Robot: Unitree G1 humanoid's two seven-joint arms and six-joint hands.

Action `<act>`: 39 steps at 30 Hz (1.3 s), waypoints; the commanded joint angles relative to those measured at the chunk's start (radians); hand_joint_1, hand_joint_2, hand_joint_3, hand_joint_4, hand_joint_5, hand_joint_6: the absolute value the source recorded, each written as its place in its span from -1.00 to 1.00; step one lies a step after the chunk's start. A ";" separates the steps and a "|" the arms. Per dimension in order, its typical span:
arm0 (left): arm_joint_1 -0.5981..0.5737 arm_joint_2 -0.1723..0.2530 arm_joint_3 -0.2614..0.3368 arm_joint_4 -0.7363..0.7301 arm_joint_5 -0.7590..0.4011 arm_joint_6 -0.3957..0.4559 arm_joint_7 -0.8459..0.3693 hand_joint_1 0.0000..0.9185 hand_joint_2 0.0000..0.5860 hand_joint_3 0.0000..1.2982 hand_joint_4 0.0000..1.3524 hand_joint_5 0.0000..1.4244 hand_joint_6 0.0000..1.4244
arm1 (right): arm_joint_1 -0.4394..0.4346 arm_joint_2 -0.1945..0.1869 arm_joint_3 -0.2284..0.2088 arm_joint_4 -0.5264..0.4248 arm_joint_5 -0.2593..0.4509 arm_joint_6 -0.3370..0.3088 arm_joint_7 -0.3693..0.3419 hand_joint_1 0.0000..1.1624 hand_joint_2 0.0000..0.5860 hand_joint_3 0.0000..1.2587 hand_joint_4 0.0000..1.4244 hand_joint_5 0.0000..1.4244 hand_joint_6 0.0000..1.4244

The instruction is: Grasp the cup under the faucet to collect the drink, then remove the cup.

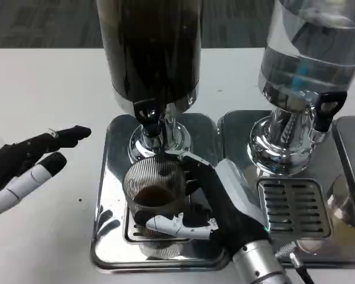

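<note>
On the white table (41, 94) stand two drink dispensers side by side, each on a shiny metal base. Largest is the dark dispenser (154, 47), its tank filled with a near-black drink, rising out of the top of the picture above a chrome column and a black tap lever (148, 111). Beside it, to the right, the clear dispenser (310, 53) holds a colourless liquid and has its own black lever (331, 105) and a slotted drip grate (294, 206) in front. The dark dispenser's steel tray (109, 177) reflects the things above it.

Reaching in from the lower right, the right hand (216, 204) wraps around the cup (155, 189): black fingers curl behind and beside it, and a white finger crosses its lower front, so the hand holds it. The cup is a clear, ribbed glass tumbler, standing upright on the tray directly beneath the dark dispenser's faucet, with a shallow pool of brown drink at its bottom.

At the left edge, the left hand (29, 163) hovers over the bare table, well apart from the tray, fingers extended and spread towards the dispenser, holding nothing.
</note>
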 commanded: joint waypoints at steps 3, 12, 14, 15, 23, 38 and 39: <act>-0.019 0.010 -0.018 0.020 0.001 -0.009 -0.015 -1.00 -0.59 -0.63 -0.76 -0.79 -0.87 | 0.032 -0.002 -0.027 -0.051 -0.006 -0.012 -0.035 0.31 -0.22 -0.31 -0.38 -0.25 -0.21; -0.031 0.010 -0.030 0.031 -0.002 -0.014 -0.018 -1.00 -0.58 -0.64 -0.76 -0.79 -0.87 | 0.062 -0.011 -0.042 -0.101 0.000 0.007 -0.010 0.30 -0.22 -0.30 -0.36 -0.23 -0.19; -0.033 0.011 -0.033 0.034 -0.002 -0.015 -0.018 -1.00 -0.58 -0.64 -0.76 -0.79 -0.87 | 0.071 -0.014 -0.044 -0.116 -0.004 0.015 -0.005 0.30 -0.22 -0.29 -0.36 -0.23 -0.19; -0.035 0.010 -0.034 0.036 -0.002 -0.016 -0.019 -1.00 -0.58 -0.64 -0.76 -0.79 -0.87 | 0.078 -0.017 -0.047 -0.122 -0.003 0.013 -0.006 0.30 -0.22 -0.29 -0.36 -0.23 -0.18; -0.048 0.007 -0.042 0.050 -0.005 -0.020 -0.023 -1.00 -0.57 -0.64 -0.76 -0.79 -0.87 | 0.112 -0.021 -0.065 -0.164 0.002 0.010 -0.013 0.31 -0.21 -0.28 -0.35 -0.22 -0.18; -0.050 0.000 -0.058 0.045 -0.007 -0.025 -0.039 -1.00 -0.56 -0.64 -0.76 -0.79 -0.87 | 0.159 -0.019 -0.089 -0.260 0.015 0.035 0.007 0.29 -0.18 -0.26 -0.34 -0.21 -0.16; -0.049 0.000 -0.058 0.043 -0.007 -0.026 -0.041 -1.00 -0.56 -0.64 -0.76 -0.79 -0.87 | 0.164 -0.020 -0.088 -0.270 0.011 0.040 0.009 0.29 -0.18 -0.26 -0.34 -0.21 -0.16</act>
